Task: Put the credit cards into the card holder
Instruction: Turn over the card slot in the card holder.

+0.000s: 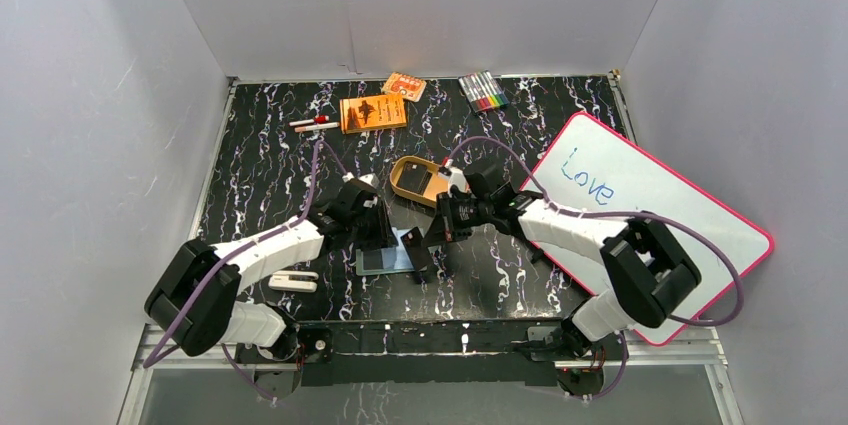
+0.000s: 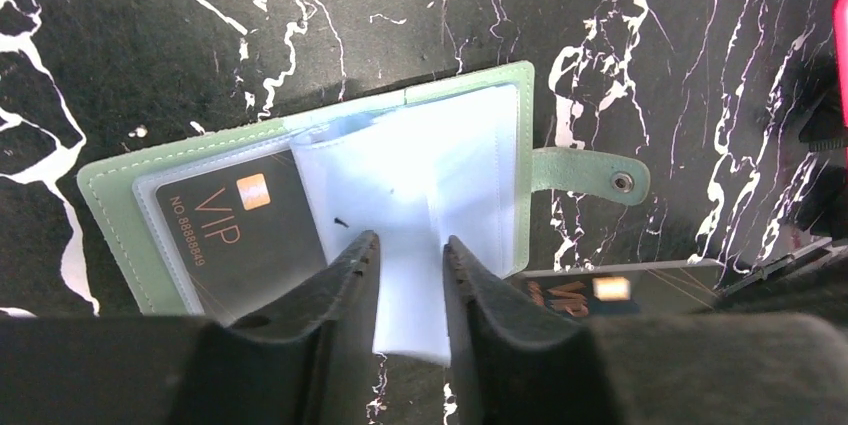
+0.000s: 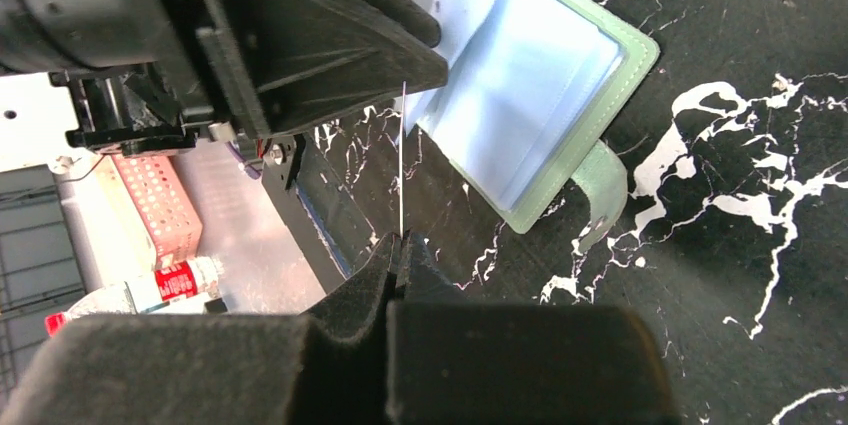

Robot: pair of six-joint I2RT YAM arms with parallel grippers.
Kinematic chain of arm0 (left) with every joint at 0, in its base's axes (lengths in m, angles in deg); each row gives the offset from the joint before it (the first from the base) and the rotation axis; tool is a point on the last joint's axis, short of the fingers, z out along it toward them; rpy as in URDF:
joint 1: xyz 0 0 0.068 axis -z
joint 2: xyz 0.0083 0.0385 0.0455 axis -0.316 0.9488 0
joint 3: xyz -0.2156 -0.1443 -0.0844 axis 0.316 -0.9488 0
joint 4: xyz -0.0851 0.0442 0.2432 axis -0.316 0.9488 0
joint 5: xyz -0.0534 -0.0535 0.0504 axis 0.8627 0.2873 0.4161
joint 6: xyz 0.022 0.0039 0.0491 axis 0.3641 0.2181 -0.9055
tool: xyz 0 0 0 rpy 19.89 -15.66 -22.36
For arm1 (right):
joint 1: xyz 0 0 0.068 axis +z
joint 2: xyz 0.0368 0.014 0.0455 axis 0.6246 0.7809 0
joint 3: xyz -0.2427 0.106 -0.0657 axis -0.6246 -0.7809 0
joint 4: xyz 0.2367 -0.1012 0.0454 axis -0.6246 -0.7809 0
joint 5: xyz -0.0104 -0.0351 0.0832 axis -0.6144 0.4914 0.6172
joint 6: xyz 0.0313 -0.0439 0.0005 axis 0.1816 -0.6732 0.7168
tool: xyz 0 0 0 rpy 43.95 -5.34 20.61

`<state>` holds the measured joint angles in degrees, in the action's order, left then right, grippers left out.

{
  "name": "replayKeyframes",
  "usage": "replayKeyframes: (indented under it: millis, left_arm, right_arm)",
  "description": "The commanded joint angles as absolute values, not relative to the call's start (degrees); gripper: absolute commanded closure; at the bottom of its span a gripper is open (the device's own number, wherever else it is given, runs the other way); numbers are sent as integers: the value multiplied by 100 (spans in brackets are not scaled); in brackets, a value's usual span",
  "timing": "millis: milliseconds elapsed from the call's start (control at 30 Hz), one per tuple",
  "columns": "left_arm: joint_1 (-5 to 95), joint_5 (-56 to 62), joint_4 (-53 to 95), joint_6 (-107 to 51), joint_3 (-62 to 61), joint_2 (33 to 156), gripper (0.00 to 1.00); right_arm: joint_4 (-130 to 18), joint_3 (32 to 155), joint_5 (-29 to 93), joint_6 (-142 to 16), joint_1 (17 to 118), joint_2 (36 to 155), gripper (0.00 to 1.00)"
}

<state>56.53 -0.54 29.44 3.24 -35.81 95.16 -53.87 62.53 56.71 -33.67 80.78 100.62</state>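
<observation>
The sage-green card holder [image 2: 120,205] lies open on the black marble table, and it also shows in the top view [image 1: 385,261] and the right wrist view [image 3: 590,135]. One dark VIP credit card [image 2: 230,230] sits in its left sleeve. My left gripper [image 2: 410,250] is open, its fingers over a raised pale blue sleeve [image 2: 420,175]. My right gripper [image 3: 400,241] is shut on a second dark credit card [image 3: 402,160], seen edge-on, just beside the holder's snap-tab side. That card also shows in the left wrist view [image 2: 610,290].
A golden oval tin [image 1: 415,178] lies just behind the grippers. An orange booklet [image 1: 373,112], an orange pack [image 1: 404,86], pens [image 1: 313,124] and markers [image 1: 483,91] lie at the back. A whiteboard [image 1: 650,215] leans at the right. A white object [image 1: 293,280] lies near left.
</observation>
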Motion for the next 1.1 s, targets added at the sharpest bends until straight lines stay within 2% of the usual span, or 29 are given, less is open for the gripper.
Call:
replayKeyframes:
  millis: [0, 100, 433, 600, 667, 1067]
  left_arm:
    - [5677, -153, 3029, 306, -3398, 9499, 68]
    - [5682, -228, 3067, 295, -3381, 9477, 65]
    - [5678, -445, 3217, 343, -3487, 9268, 64]
    - [5680, -448, 3194, 323, -3464, 9039, 51]
    - [5683, -378, 3165, 281, -3406, 9100, 49]
    - [5682, -259, 3082, 240, -3303, 9364, 48]
  right_arm:
    - [-5727, 6258, 5548, -3707, 8102, 9639, 100]
    - [-5788, 6254, 5554, -3729, 8103, 9647, 100]
    - [-5581, 6267, 5490, -3461, 8102, 9845, 100]
    - [-5666, 6284, 5310, -3495, 8104, 9811, 100]
    - [-5694, 6260, 5239, -3497, 8106, 9780, 100]
    - [-5876, 6269, 5171, -3685, 8112, 9461, 100]
